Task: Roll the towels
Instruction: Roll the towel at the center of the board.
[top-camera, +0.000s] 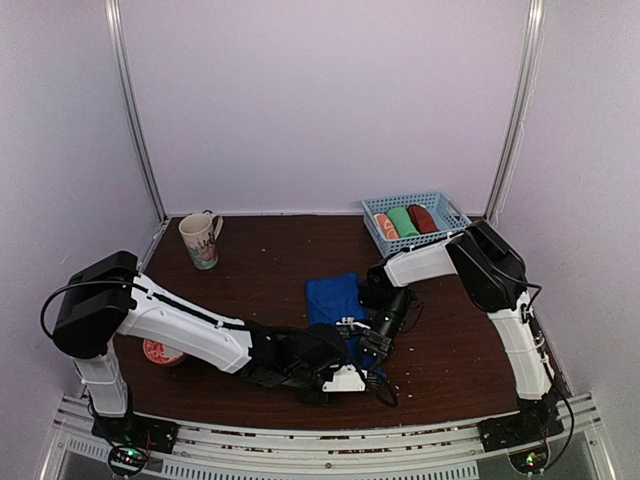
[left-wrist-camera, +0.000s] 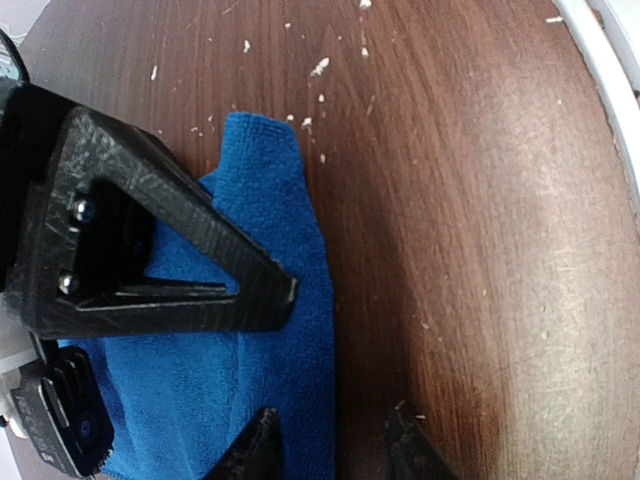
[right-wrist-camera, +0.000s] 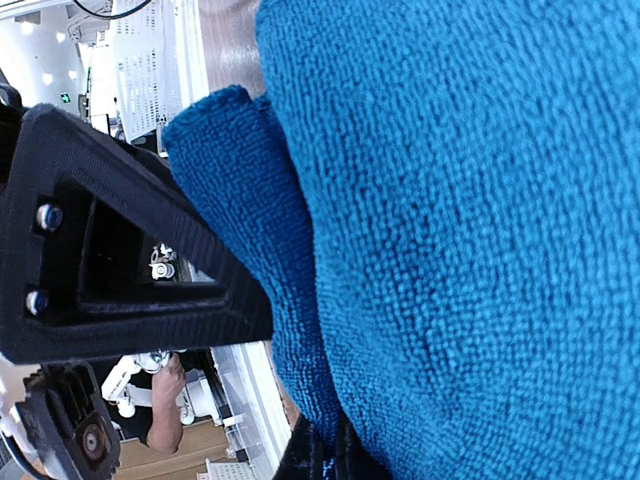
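Note:
The royal blue towel (top-camera: 333, 296) lies mid-table, loosely folded at its near end. Its long edge (left-wrist-camera: 300, 300) runs between the fingertips of my left gripper (left-wrist-camera: 333, 445). Those jaws stand apart, one tip over the cloth and one over the bare wood. My right gripper (right-wrist-camera: 335, 462) is shut on a fold of the blue towel (right-wrist-camera: 450, 230), which fills the right wrist view. Both grippers meet at the towel's near end. The rust-brown towel (top-camera: 423, 217) sits rolled in the basket (top-camera: 447, 203).
The blue basket at the back right also holds a green roll (top-camera: 403, 221) and an orange-and-white roll (top-camera: 385, 227). A patterned mug (top-camera: 201, 240) stands at the back left. A red round object (top-camera: 160, 352) lies by the left arm. White crumbs dot the wood.

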